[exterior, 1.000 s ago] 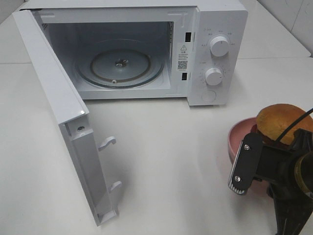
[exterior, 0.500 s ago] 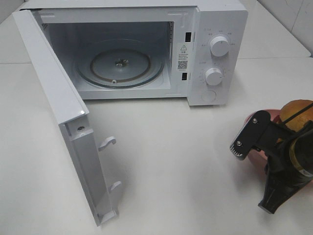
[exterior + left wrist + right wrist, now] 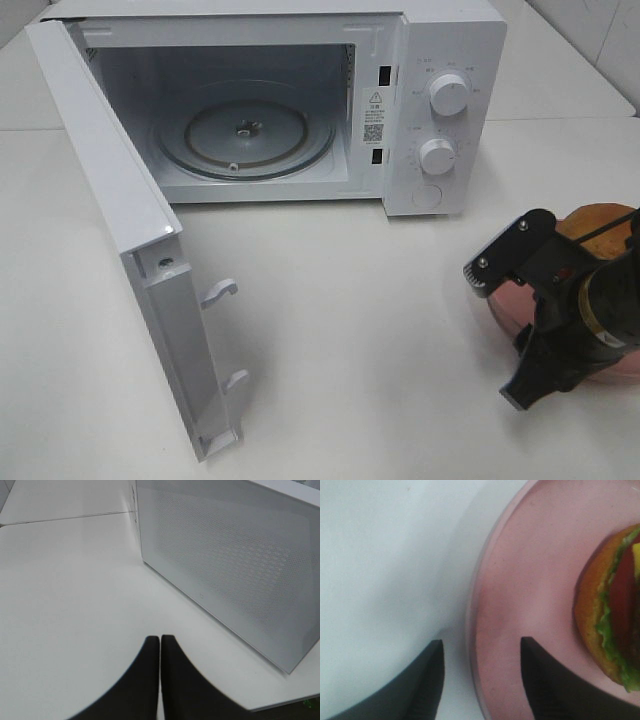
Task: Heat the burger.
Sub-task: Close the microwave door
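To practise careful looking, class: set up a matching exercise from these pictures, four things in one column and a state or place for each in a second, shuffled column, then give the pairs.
Things:
1. microwave door
2. burger
3. left gripper
4. right gripper

States:
A. jaws apart, straddling the plate's rim
B. swung wide open
C. jaws shut together
D. lying on the pink plate

Pairs: 1-B, 2-D, 3-C, 4-A

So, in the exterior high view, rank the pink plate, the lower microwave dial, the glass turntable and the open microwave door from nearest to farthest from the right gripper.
1. Pink plate, straddled by the right gripper.
2. Lower microwave dial, up on the control panel.
3. Glass turntable, inside the cavity.
4. Open microwave door, swung out far left.
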You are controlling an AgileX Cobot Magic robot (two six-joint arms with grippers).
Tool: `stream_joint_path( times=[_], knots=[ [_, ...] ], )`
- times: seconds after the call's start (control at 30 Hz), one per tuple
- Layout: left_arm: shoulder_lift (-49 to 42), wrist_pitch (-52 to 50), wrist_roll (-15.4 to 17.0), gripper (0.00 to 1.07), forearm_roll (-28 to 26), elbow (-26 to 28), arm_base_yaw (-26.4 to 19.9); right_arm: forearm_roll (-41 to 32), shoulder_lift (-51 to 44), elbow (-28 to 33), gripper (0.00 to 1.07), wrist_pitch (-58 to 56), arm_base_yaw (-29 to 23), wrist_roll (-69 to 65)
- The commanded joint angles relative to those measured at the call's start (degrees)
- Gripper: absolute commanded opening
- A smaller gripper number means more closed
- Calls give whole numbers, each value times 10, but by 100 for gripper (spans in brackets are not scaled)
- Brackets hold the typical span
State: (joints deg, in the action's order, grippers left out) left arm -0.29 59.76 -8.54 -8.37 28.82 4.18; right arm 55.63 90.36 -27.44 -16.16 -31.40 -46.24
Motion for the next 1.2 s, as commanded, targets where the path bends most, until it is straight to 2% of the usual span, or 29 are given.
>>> stream_joint_path(
  times=[0.03, 0.1, 0.13, 0.2, 0.23, 0.27, 0.3, 0.33, 0.37, 0.43, 0.53, 0.67, 0.7, 0.73, 0.77, 0.83, 0.87, 0.9, 0.97, 1.03, 1.2],
  knots=[
    [-10, -5, 3, 0, 0, -2, -1, -61, -18, -19, 55, -15, 1, -6],
    [-10, -5, 3, 0, 0, -2, -1, -133, -41, -51, 58, -38, 1, 28],
    [-10, -5, 3, 0, 0, -2, -1, -133, -41, -51, 58, -38, 1, 28],
    [-10, -5, 3, 0, 0, -2, -1, -219, -63, -85, 61, -80, 1, 93],
    [-10, -5, 3, 0, 0, -2, -1, -219, -63, -85, 61, -80, 1, 93],
    [-10, -5, 3, 0, 0, -2, -1, -273, -77, -107, 64, -113, 1, 139],
    [-10, -5, 3, 0, 0, -2, -1, -273, -77, -107, 64, -113, 1, 139],
    [-10, -5, 3, 0, 0, -2, -1, -333, -88, -132, 68, -159, 1, 186],
    [-10, -5, 3, 0, 0, -2, -1, -333, -88, -132, 68, -159, 1, 186],
    [-10, -5, 3, 0, 0, -2, -1, -391, -99, -167, 75, -218, 3, 248],
    [-10, -5, 3, 0, 0, -2, -1, -411, -108, -189, 81, -257, 3, 289],
    [-10, -5, 3, 0, 0, -2, -1, -411, -118, -198, 82, -271, 25, 296],
    [-10, -5, 3, 0, 0, -2, -1, -419, -128, -199, 82, -276, 53, 297],
    [-10, -5, 3, 0, 0, -2, -1, -419, -128, -199, 82, -276, 53, 297],
    [-10, -5, 3, 0, 0, -2, -1, -431, -144, -199, 81, -288, 87, 304],
    [-10, -5, 3, 0, 0, -2, -1, -437, -154, -199, 81, -297, 104, 311],
    [-10, -5, 3, 0, 0, -2, -1, -447, -176, -199, 81, -313, 136, 325],
    [-10, -5, 3, 0, 0, -2, -1, -447, -176, -199, 81, -313, 136, 325],
    [-10, -5, 3, 0, 0, -2, -1, -458, -215, -199, 80, -335, 178, 331],
    [-10, -5, 3, 0, 0, -2, -1, -460, -241, -199, 80, -354, 196, 336],
    [-10, -5, 3, 0, 0, -2, -1, -462, -306, -199, 77, -407, 202, 346]
  ],
)
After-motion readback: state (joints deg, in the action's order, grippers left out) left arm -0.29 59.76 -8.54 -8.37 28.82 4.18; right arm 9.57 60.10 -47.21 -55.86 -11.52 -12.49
